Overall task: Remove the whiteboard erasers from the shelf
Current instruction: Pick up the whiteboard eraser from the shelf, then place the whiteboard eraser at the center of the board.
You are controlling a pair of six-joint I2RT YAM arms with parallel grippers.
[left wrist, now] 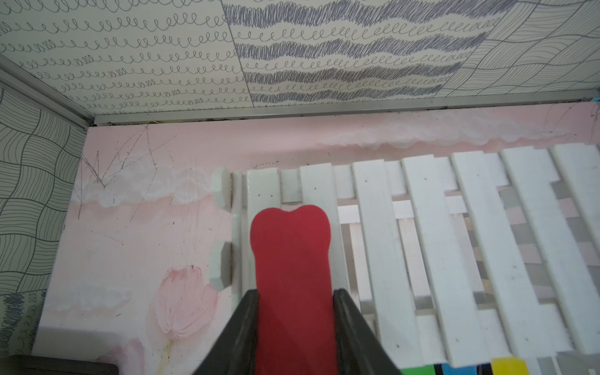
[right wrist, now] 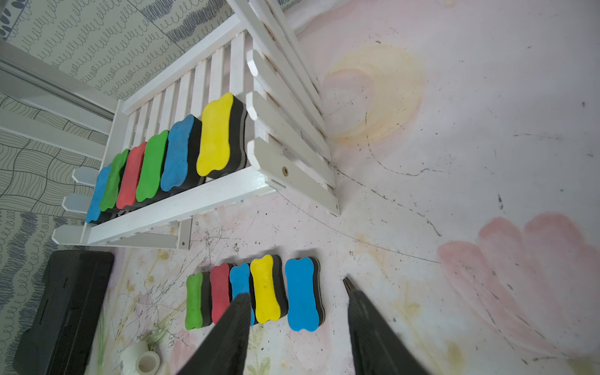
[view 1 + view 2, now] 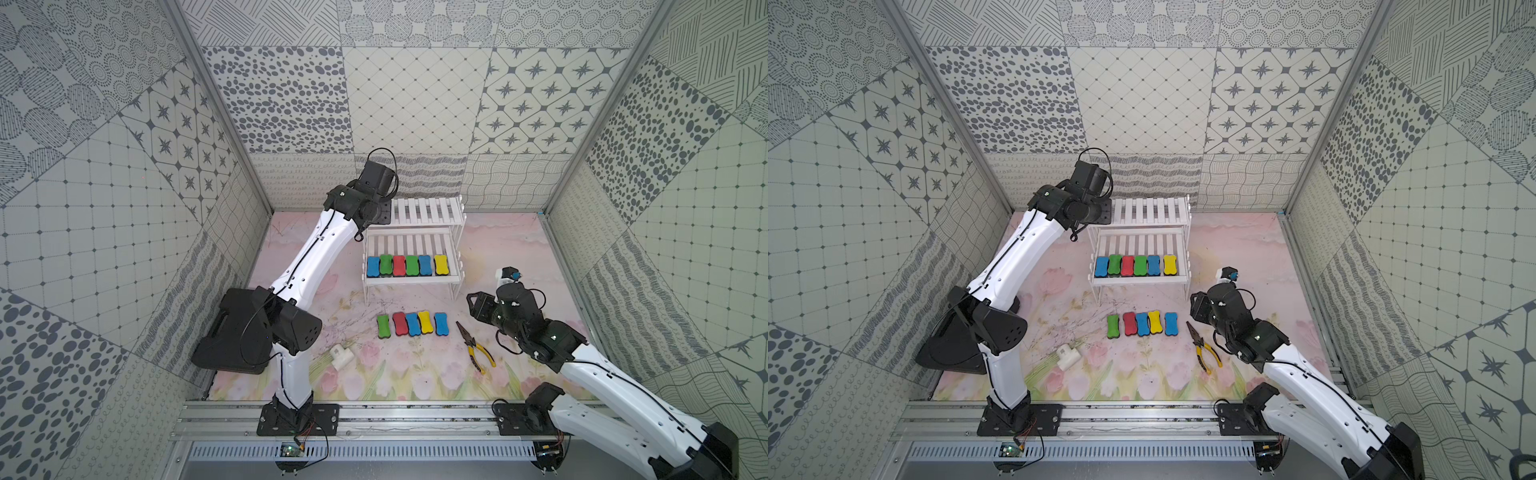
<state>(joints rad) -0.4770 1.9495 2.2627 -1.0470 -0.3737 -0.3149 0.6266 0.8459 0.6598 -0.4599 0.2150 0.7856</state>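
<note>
Whiteboard erasers [image 3: 400, 324] lie on pink floral tabletop [image 3: 519, 249] between patterned walls [image 3: 415, 104].

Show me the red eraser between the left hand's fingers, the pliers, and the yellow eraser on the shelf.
red eraser [image 1: 292, 259], left wrist view, middle of its red top.
pliers [image 3: 472, 345], a top view, near the pivot.
yellow eraser [image 2: 216, 134], right wrist view, middle of its yellow top, on the shelf [image 2: 181, 209].
</note>
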